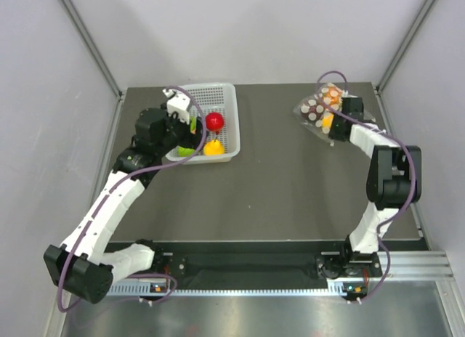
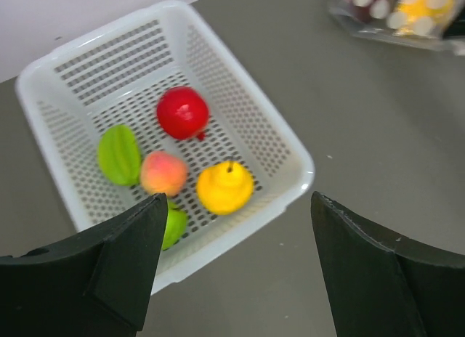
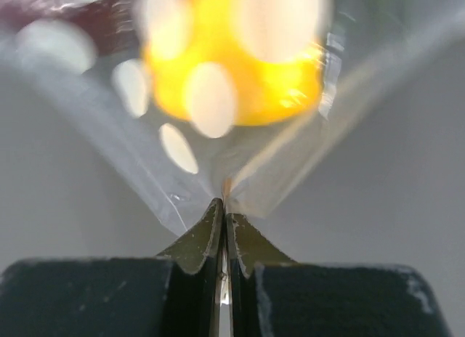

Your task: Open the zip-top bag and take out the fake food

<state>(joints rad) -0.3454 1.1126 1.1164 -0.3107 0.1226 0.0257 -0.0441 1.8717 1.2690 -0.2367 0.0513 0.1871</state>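
Note:
The clear polka-dot zip-top bag (image 1: 320, 110) lies at the far right of the table, with a yellow piece (image 1: 328, 120), an orange piece (image 1: 332, 95) and a dark maroon piece (image 1: 307, 107) inside. My right gripper (image 3: 224, 210) is shut on the bag's edge (image 3: 218, 170), and the yellow food (image 3: 232, 61) fills the view just beyond it. The bag also shows at the top right of the left wrist view (image 2: 396, 14). My left gripper (image 2: 236, 228) is open and empty, hovering over the near side of the white basket (image 2: 294, 159).
The white perforated basket (image 1: 225, 90) at the far left holds a red apple (image 2: 182, 112), a yellow pear-like piece (image 2: 224, 187), a peach piece (image 2: 163, 173) and green pieces (image 2: 119, 155). Grey walls close in on both sides.

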